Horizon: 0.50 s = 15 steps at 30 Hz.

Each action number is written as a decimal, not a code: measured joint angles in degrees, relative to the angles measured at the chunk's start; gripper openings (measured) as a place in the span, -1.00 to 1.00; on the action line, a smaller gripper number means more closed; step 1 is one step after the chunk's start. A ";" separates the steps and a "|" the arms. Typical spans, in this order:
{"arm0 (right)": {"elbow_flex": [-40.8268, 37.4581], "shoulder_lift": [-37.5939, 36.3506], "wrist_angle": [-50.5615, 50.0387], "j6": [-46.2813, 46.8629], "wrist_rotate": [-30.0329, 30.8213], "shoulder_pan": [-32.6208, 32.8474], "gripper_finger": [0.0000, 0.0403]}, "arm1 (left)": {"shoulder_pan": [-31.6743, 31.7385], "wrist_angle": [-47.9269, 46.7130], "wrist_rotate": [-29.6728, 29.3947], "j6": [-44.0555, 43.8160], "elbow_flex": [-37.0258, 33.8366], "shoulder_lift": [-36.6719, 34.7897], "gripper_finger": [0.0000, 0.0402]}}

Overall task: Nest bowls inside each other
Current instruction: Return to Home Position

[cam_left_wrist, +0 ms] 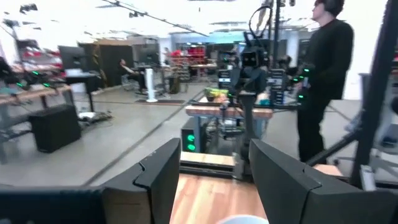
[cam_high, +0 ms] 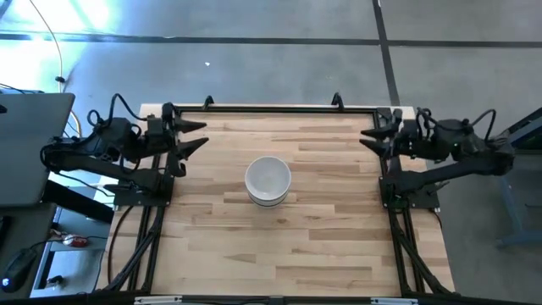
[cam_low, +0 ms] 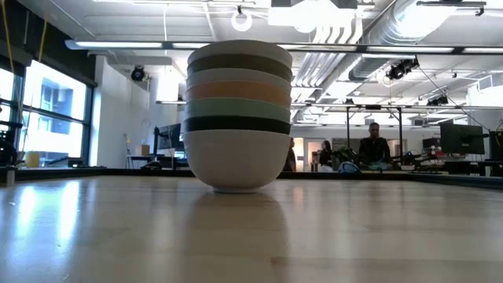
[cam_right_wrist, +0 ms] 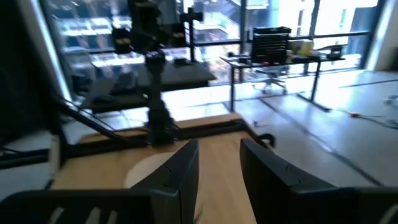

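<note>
The bowls stand nested in one stack [cam_high: 268,181] at the table's middle, its base on the wood. In the low view the stack [cam_low: 238,114] shows a white bowl at the bottom, then black, mint green, peach-orange, white, olive-grey and white rims above it. My left gripper [cam_high: 196,136] is open at the table's far left, raised and clear of the stack; its fingers [cam_left_wrist: 163,174] frame the table's right side. My right gripper [cam_high: 371,140] is open at the far right, also apart from the stack. A white rim [cam_right_wrist: 149,171] shows past its fingers.
A black rail [cam_high: 271,109] runs along the table's far edge. A laptop [cam_high: 30,148] sits off the table's left side. A person in black [cam_left_wrist: 323,81] stands beyond the table's right side; other people [cam_low: 373,149] sit far behind. Bare wood [cam_high: 279,246] lies around the stack.
</note>
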 joint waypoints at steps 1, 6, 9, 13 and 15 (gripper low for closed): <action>-1.46 -0.79 1.19 0.52 -0.91 0.00 -0.45 | 0.56 -0.03 1.22 -0.67 -0.71 -0.40 -0.10; -7.25 -3.29 3.83 3.86 -3.59 0.00 -0.45 | 3.61 -0.01 8.96 -4.49 -4.37 -1.54 -0.10; -9.97 -3.97 4.96 5.65 -5.37 0.00 -0.45 | 5.45 -0.02 13.61 -6.94 -6.66 -1.82 -0.10; -12.91 -3.95 7.91 6.26 -7.44 0.00 -0.45 | 6.80 0.10 16.86 -8.17 -9.71 -1.81 -0.10; -14.14 -3.98 9.41 5.90 -8.55 0.00 -0.45 | 7.09 0.82 18.43 -8.16 -10.88 -1.81 -0.10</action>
